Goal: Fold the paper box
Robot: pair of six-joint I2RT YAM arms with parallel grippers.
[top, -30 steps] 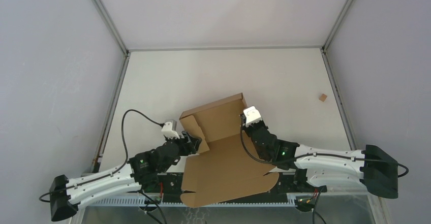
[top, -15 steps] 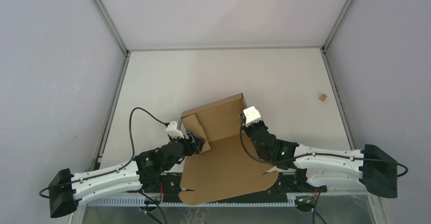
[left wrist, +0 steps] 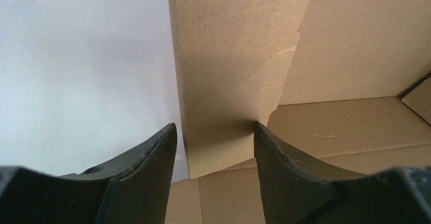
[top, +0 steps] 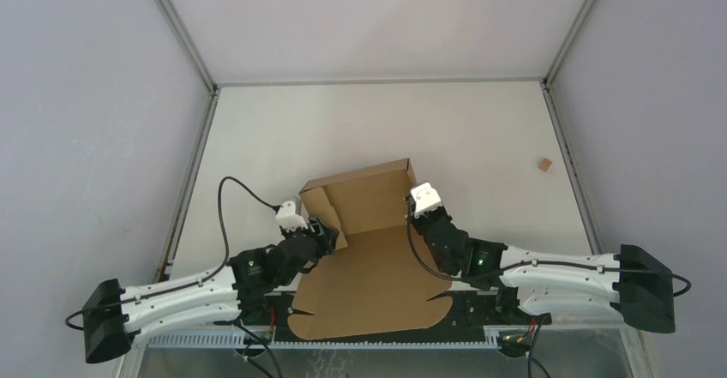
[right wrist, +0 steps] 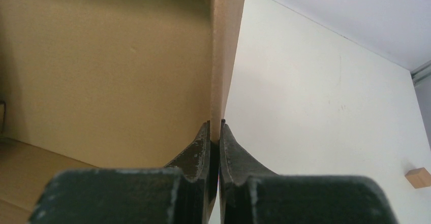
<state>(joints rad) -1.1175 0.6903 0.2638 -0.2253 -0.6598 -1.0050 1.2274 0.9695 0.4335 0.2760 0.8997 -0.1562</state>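
White table [top: 480, 138] bears paper box [top: 369, 262]; our right gripper [right wrist: 219, 131] pinches its right wall, our left gripper [left wrist: 214, 132] straddles left flap, jaws apart.

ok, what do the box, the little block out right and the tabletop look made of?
Paper box: brown cardboard, likely corrugated, matte and unprinted; creased folds and raw cut edges show.
Small block: tan, matte; cardboard or wood, too small to tell.
Table: off-white, smooth, faintly scuffed; probably laminate or painted board.
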